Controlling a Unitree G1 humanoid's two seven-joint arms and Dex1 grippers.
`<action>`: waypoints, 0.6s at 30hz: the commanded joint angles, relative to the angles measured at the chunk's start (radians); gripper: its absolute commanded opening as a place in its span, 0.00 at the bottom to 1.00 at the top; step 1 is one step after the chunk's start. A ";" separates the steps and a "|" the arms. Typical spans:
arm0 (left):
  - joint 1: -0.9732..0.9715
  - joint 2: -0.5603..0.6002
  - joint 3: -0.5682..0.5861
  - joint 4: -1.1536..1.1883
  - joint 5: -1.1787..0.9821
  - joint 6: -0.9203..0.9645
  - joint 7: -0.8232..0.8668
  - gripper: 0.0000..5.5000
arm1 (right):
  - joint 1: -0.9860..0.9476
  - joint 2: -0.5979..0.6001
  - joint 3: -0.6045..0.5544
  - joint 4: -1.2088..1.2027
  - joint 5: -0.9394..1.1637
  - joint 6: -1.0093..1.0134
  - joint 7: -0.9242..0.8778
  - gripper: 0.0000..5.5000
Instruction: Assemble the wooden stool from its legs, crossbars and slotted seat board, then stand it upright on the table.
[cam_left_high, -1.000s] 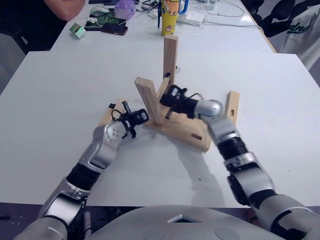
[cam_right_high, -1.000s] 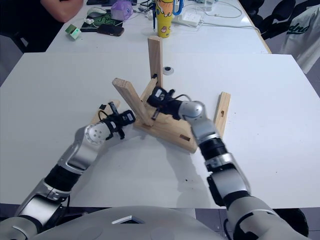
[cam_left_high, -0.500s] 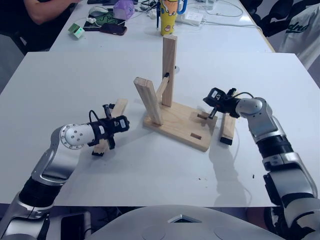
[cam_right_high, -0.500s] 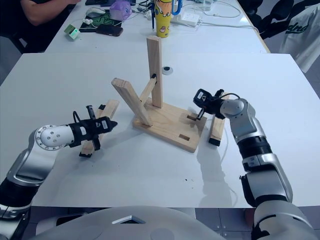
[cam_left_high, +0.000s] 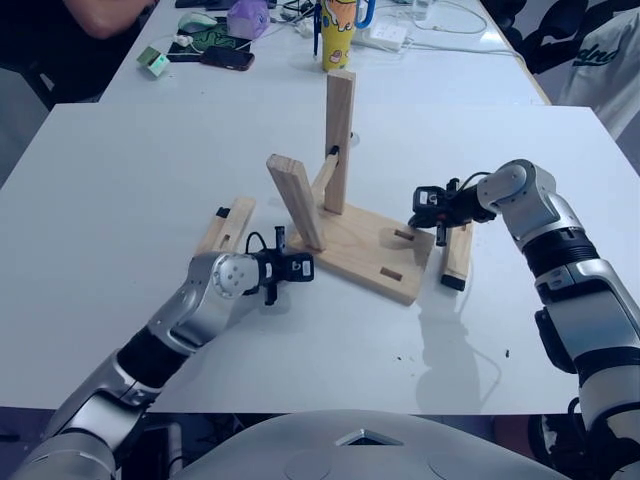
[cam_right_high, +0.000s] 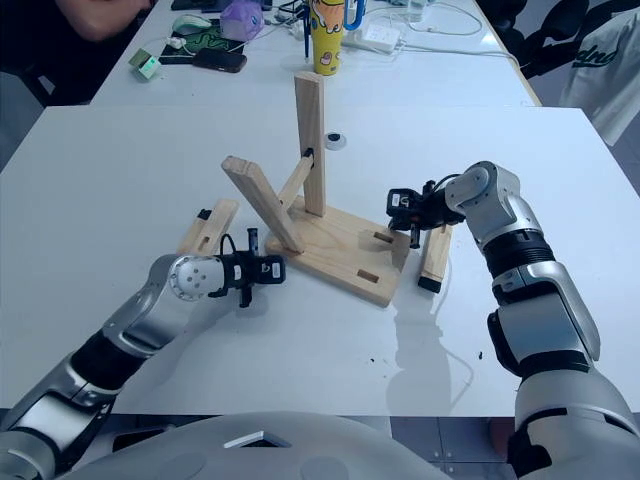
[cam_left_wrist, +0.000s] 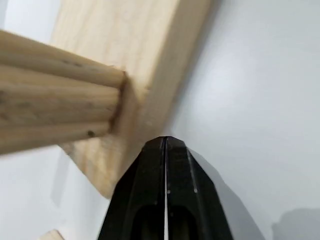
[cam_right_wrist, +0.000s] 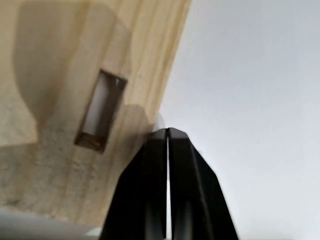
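Observation:
The slotted seat board (cam_left_high: 365, 255) lies flat mid-table. Two legs stand in it: one upright (cam_left_high: 340, 140), one leaning left (cam_left_high: 297, 200), with a crossbar (cam_left_high: 325, 178) between them. One loose leg (cam_left_high: 228, 225) lies left of the board, another (cam_left_high: 458, 255) along its right side. My left gripper (cam_left_high: 300, 267) is shut and empty, low on the table at the board's near-left corner; its tip (cam_left_wrist: 165, 145) is right against the wood. My right gripper (cam_left_high: 420, 203) is shut and empty at the board's right edge, beside a slot (cam_right_wrist: 100, 110).
A small round object (cam_right_high: 336, 140) sits on the table behind the upright leg. On the far table stand a yellow cup (cam_left_high: 340, 30), a phone (cam_left_high: 228, 57) and a small green box (cam_left_high: 154, 62). Bare white tabletop lies at the front and on both sides.
One second ago both grippers were at the leaning leg, then drew apart. The left gripper has since swung back from the loose left leg to the board's near-left corner. The right gripper stays by the right edge.

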 joint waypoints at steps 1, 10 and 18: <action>-0.030 -0.058 -0.004 0.039 0.033 0.033 0.040 0.01 | 0.101 0.031 -0.018 -0.131 0.075 0.092 0.051 0.00; -0.134 -0.167 0.028 0.183 0.044 0.022 0.135 0.01 | 0.372 0.174 -0.067 -0.385 0.134 0.282 -0.216 0.00; -0.126 -0.211 0.024 0.266 0.022 -0.019 0.173 0.01 | 0.433 0.267 -0.097 -0.422 0.157 0.356 -0.426 0.00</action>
